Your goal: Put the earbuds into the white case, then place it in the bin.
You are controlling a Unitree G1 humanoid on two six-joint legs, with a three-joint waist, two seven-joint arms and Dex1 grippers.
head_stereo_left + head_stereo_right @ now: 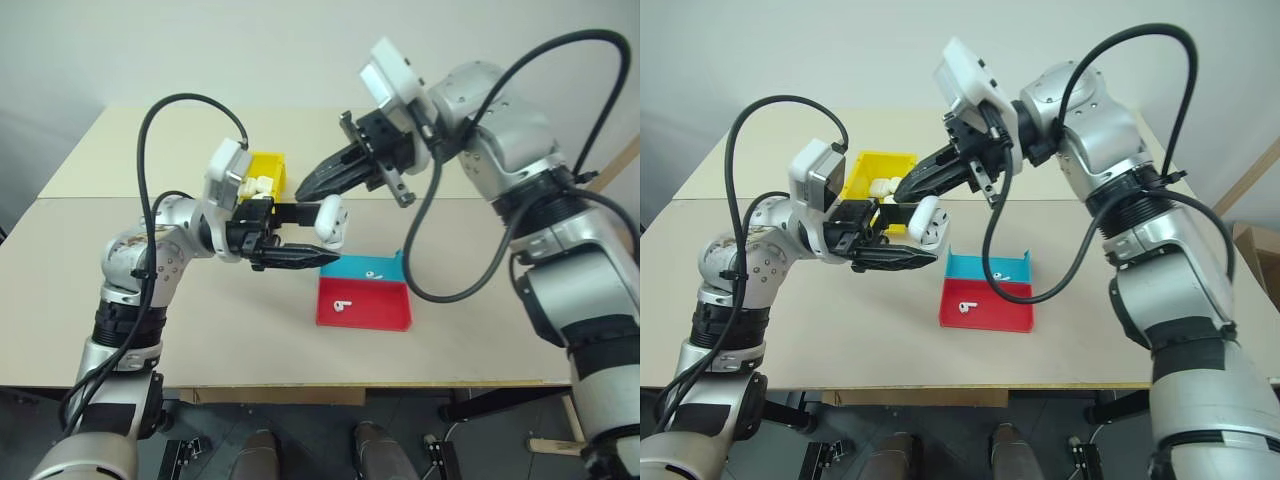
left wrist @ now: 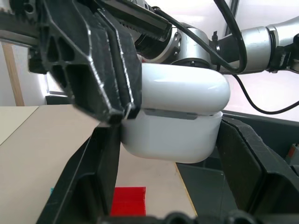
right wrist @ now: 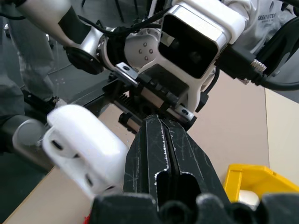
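We hold the white case (image 1: pixel 331 221) up off the counter (image 1: pixel 200 330) in our left gripper (image 1: pixel 300 240), its jaws clamped on the lower body of the case so the hinged lid stays free; in the left wrist view a dark seam runs between lid and body, and in the right wrist view we can see two seated earbuds, so we judge the lid is at least partly lifted and the case is already filled. Our right gripper (image 1: pixel 318 182) hangs just beside the top of the case with its jaws pressed together and nothing between them, angled toward the lid, probably to nudge it or steady it. Holding the case in the air between both arms keeps it in clear sight and within reach of the second hand. The earbuds (image 1: pixel 344 303) lie in the blue-and-red tray (image 1: pixel 365 318) near the middle of the counter, one on the red half and one on the blue, both untouched, and the step ahead is to shut the lid and take the case to the bin. The bin (image 1: pixel 268 166) sits toward the far edge of the counter, behind our left wrist, with several white cases (image 1: pixel 259 185) already inside.
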